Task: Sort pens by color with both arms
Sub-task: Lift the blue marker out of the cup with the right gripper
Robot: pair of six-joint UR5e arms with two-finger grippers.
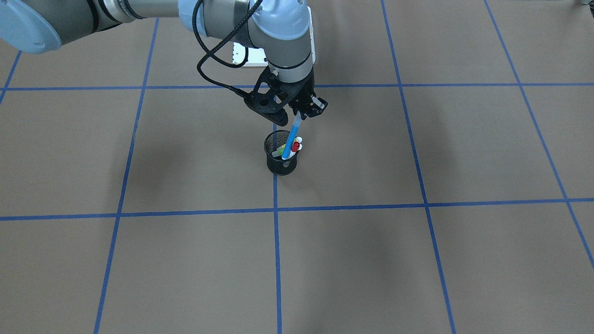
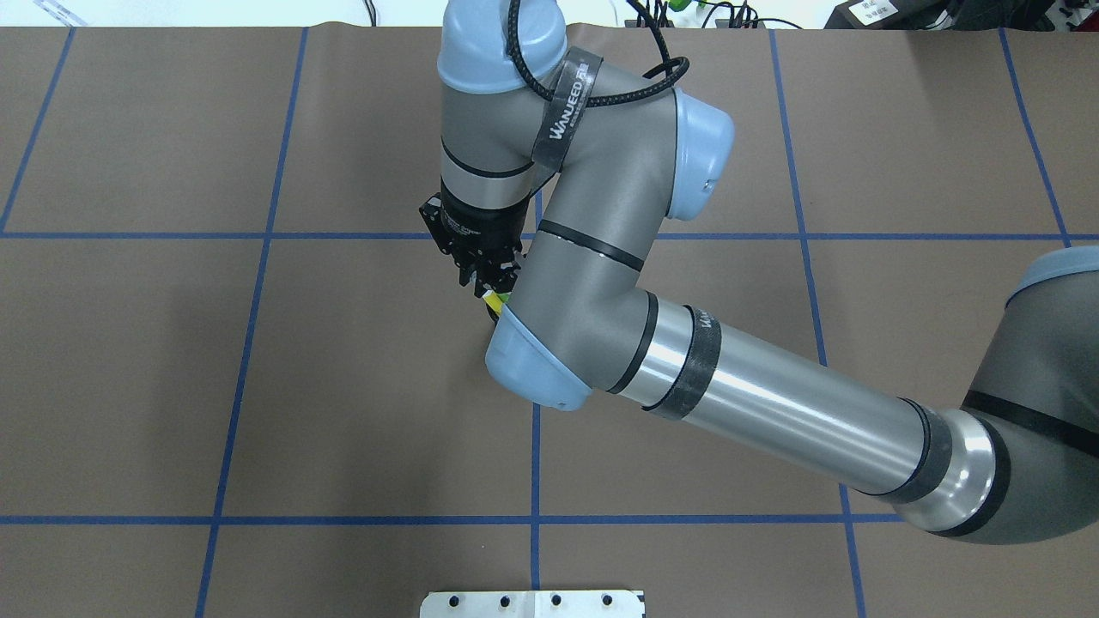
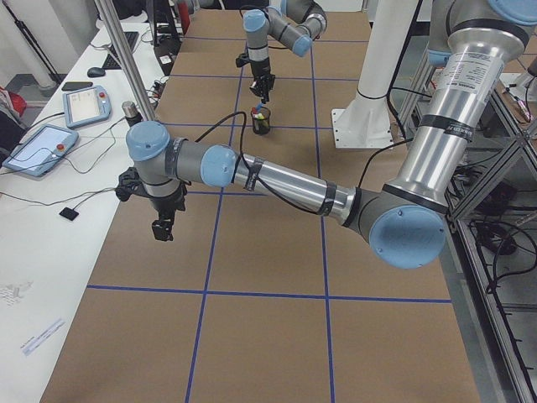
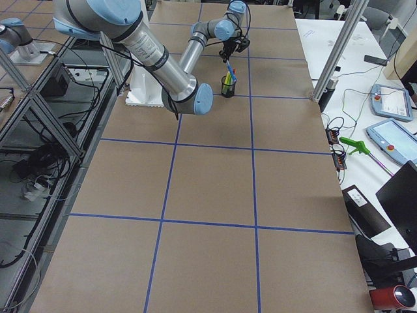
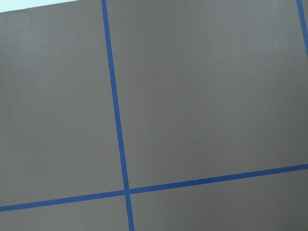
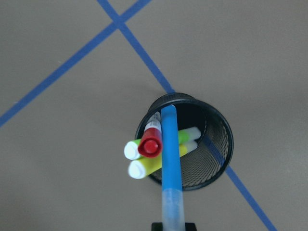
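Exterior front-facing view gives us the clearest look at the right gripper (image 1: pixel 300 111): its black fingers pinch the upper, paler end of the blue pen (image 1: pixel 291 139). The pen hangs slightly tilted, its lower end reaching the mouth of the black mesh cup (image 1: pixel 278 166) directly beneath. We cannot tell how deep the tip sits. The right arm (image 2: pixel 773 395) reaches in across the table (image 1: pixel 417 255), bends at the elbow and turns its wrist straight down over the cup.

In the right wrist view we see the red-capped pen (image 6: pixel 150 145), the green pen (image 6: pixel 185 136) and the yellow pen (image 6: pixel 147 166) leaning together against one side of the cup, just beside the blue barrel. The blue pen crosses over part of the green and yellow ones, and the gripper's own fingers are cut off at the bottom edge.

In the overhead view the arm's wrist covers the cup almost entirely, and only a sliver of yellow and green shows under the fingers.

The left arm (image 3: pixel 285 185) stretches out high over the table, well apart from the cup, with the left gripper (image 3: pixel 162 228) pointing downward. It appears only in the exterior left view, so we cannot tell whether its fingers are spread or closed. Its wrist camera shows only brown table and crossing blue tape lines (image 5: pixel 120 144)
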